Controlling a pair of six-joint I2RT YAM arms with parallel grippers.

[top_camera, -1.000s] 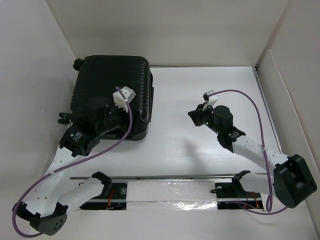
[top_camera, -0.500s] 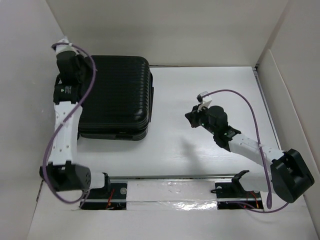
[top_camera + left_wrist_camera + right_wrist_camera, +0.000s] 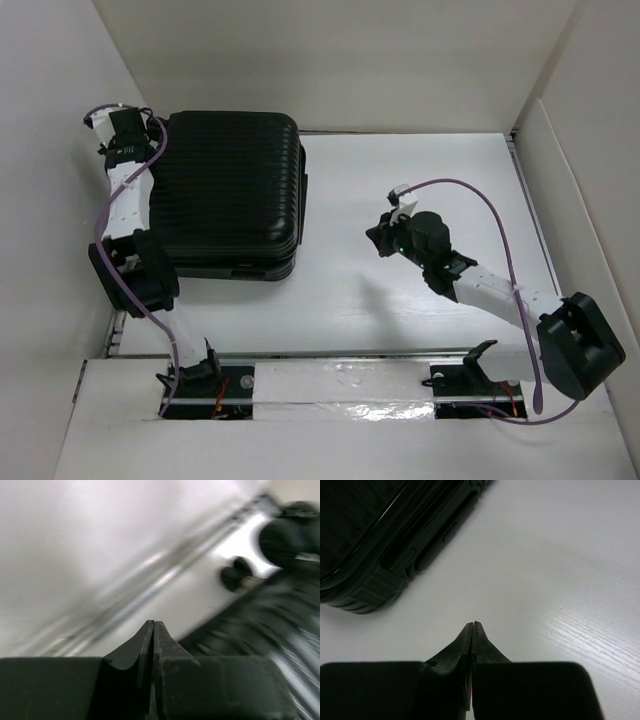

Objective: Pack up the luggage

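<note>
The luggage (image 3: 230, 190) is a black ribbed suitcase lying flat and closed at the back left of the white table. My left gripper (image 3: 128, 135) is at its far left corner, next to the left wall. In the left wrist view this gripper (image 3: 153, 623) is shut with nothing between its fingers. Blurred beside it are the luggage (image 3: 265, 620) and a caster wheel (image 3: 235, 576). My right gripper (image 3: 378, 238) hovers over the bare table right of the suitcase. In the right wrist view it (image 3: 473, 624) is shut and empty, with the luggage (image 3: 380, 535) at upper left.
White walls close in the table on the left (image 3: 50, 200), at the back and on the right (image 3: 585, 180). A metal rail (image 3: 350, 380) with the arm bases runs along the near edge. Purple cables trail from both wrists.
My left arm swung off the top of the suitcase to its far left corner, and its jaws closed from open. The right gripper drifted slightly left.
</note>
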